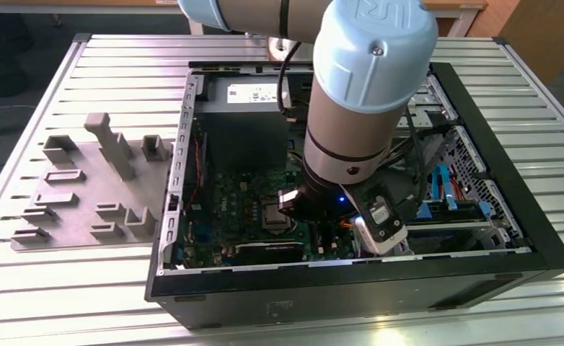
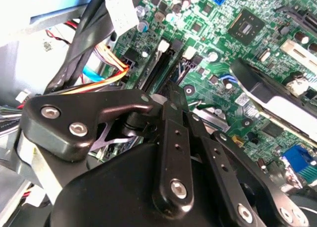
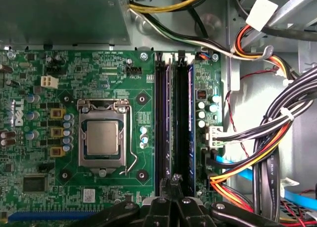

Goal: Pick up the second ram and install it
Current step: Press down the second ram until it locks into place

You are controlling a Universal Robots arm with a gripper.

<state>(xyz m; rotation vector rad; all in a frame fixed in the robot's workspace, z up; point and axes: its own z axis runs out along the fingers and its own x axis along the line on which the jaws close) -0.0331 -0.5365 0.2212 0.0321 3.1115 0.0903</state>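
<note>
Gripper (image 3: 174,183): black linkage in both wrist views, jaws pinched together at the tips above the memory slots, grasping nothing visible. Second ram (image 3: 184,123): seated lengthwise in a slot just beside the neighbouring stick, seen edge-on in the first wrist view. Motherboard (image 3: 59,63): green, with the processor socket (image 3: 101,138) close by the slots. Computer case (image 1: 474,119): open, lying on the slatted table (image 1: 32,281). Grey fixture (image 1: 89,184): on the table at the exterior view's left.

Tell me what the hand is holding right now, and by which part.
Nothing seems held: the hand is shut empty over the motherboard's memory slots.
</note>
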